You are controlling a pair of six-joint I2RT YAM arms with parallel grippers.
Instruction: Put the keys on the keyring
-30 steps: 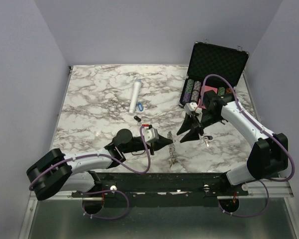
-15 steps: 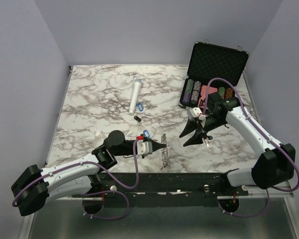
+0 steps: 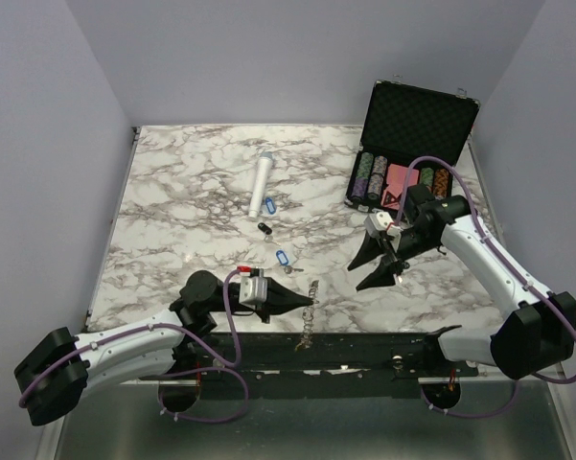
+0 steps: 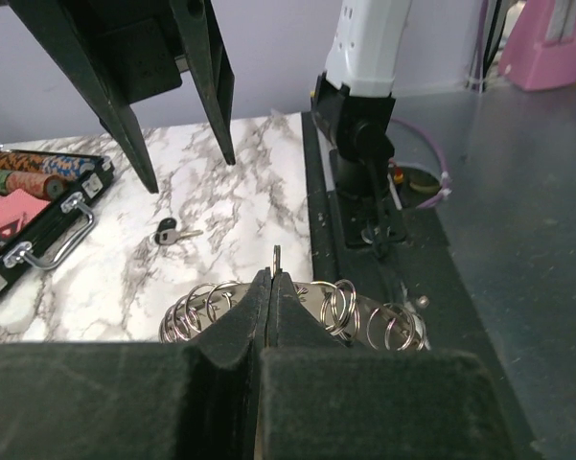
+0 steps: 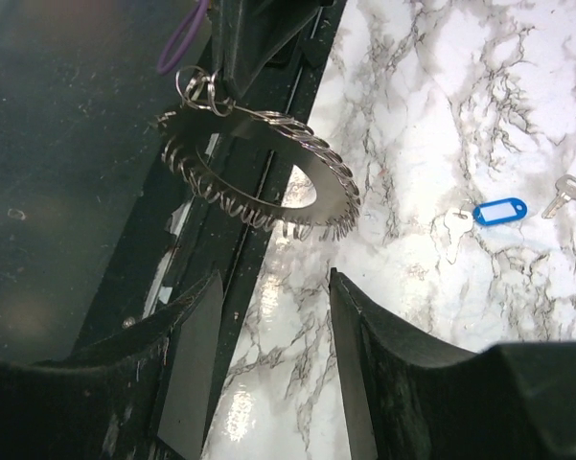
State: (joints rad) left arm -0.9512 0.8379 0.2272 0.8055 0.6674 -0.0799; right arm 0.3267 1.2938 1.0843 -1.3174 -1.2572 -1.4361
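Note:
My left gripper [image 3: 310,301] is shut on the rim of the keyring [image 5: 259,172], a flat grey toothed ring hung with small wire loops, and holds it on edge over the table's near edge [image 3: 311,314]. In the left wrist view the jaws [image 4: 271,280] meet on the rim. My right gripper [image 3: 368,269] hangs open and empty to the right of the ring, its fingers [image 5: 355,355] apart over marble. A blue-tagged key [image 3: 284,259] lies just beyond the left gripper. A small key [image 4: 168,230] lies under the right gripper. Another blue-tagged key [image 3: 268,203] and a black-tagged key [image 3: 264,228] lie farther back.
A white cylinder [image 3: 261,186] lies at mid-table by the far blue tag. An open black case [image 3: 417,120] with poker chips [image 3: 372,177] stands at the back right. The black mounting rail [image 3: 345,350] runs along the near edge under the ring.
The left arm has drawn back to the near edge with the keyring, uncovering a blue-tagged key on the marble. The right gripper has opened wider and shifted slightly right.

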